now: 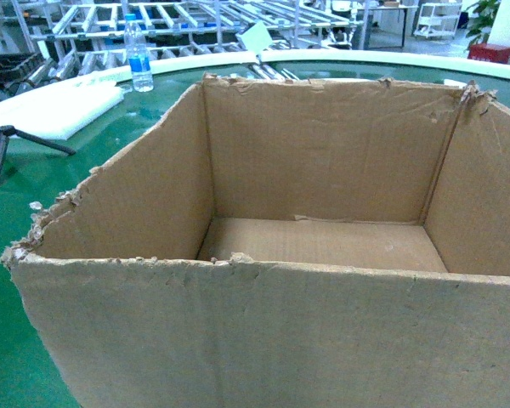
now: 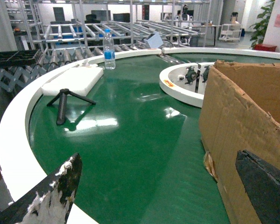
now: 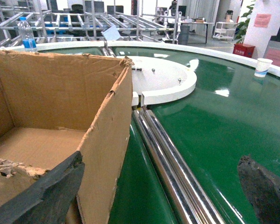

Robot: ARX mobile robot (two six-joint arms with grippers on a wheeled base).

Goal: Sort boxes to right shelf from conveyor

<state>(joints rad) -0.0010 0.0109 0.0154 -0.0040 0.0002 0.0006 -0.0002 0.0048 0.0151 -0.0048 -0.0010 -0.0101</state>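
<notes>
- Nearest the head camera: large brown cardboard box (image 1: 323, 229), open-topped, flapless, with ragged torn upper edges; its interior is bare cardboard.
- Box position: standing upright on the green conveyor belt (image 2: 130, 140), at the near part of the curve, between the white outer rim (image 2: 14, 140) and the white inner rim (image 2: 177, 91).
- Left gripper (image 2: 154, 191): spread wide; one worn, chipped black finger (image 2: 60, 186) lies toward the outer rim, the other black finger (image 2: 266, 182) overlaps the box's outer left wall. Contact with the cardboard cannot be confirmed.
- Right gripper (image 3: 154, 186): likewise spread; one dark finger (image 3: 46, 191) sits at the torn near corner of the box, the other (image 3: 266, 186) hangs over bare belt, well apart from the wall.
- Paired steel rollers (image 3: 172, 163): running across the belt just beside the box's right wall.
- Small black tripod (image 2: 65, 102): resting on the belt near the outer rim, beside a white foam slab (image 2: 74, 79).
- Water bottle (image 2: 108, 49): upright with a blue label, at the far stretch of the belt near the outer rim.
- Paper cup (image 3: 262, 66): upright on the belt just inside the outer rim in the right wrist view.
- Steel roller racks (image 2: 107, 25): ranged beyond the conveyor's far edge.
</notes>
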